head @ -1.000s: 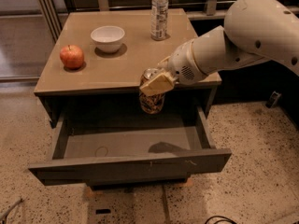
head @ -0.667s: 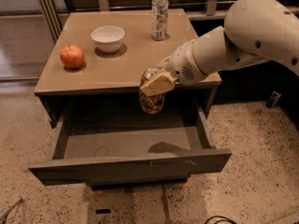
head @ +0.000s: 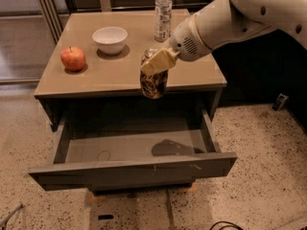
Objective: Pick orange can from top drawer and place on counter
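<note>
The orange can [head: 153, 83] has a brownish mottled label and hangs in the air above the open top drawer [head: 129, 150], in front of the counter's front edge. My gripper [head: 156, 63] is shut on the can's upper part, with a tan finger [head: 158, 60] across it. The white arm reaches in from the upper right. The drawer is pulled out, its grey floor bare, with the can's shadow on it. The tan counter [head: 129, 73] lies just behind the can.
On the counter stand a red apple [head: 73, 58] at the left, a white bowl [head: 110, 39] at the back middle and a clear plastic bottle [head: 163, 14] at the back. Speckled floor surrounds the cabinet. A dark wall is at the right.
The can and my gripper have risen a little, from about level with the counter's edge to above it.
</note>
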Robot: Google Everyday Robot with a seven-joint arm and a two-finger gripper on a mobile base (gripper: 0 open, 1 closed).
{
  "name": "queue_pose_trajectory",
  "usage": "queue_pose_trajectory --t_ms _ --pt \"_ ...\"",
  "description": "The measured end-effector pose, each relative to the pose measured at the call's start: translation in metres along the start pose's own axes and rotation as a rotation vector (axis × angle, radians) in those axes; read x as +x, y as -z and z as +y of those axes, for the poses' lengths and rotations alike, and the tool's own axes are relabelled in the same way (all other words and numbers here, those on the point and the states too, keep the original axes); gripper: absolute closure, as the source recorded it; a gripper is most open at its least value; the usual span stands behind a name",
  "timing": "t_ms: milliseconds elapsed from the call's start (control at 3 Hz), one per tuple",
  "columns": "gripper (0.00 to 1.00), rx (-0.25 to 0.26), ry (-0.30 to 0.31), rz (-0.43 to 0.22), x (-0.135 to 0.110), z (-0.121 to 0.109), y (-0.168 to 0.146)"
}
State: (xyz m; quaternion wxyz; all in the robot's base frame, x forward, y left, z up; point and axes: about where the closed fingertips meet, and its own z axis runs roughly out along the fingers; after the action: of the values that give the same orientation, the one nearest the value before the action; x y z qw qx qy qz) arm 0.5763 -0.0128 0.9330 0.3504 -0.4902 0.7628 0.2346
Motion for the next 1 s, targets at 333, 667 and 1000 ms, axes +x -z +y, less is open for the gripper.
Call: queue_pose_trajectory --t_ms 333,667,1000 --pt "1.0 0.002 -0.006 0.014 -0.017 -0.023 -0.006" --pt "1.0 0.02 0.038 0.011 -0.026 -0.043 -0.019" --pt "1.0 0.02 0.038 0.011 -0.026 -0.043 -0.019"
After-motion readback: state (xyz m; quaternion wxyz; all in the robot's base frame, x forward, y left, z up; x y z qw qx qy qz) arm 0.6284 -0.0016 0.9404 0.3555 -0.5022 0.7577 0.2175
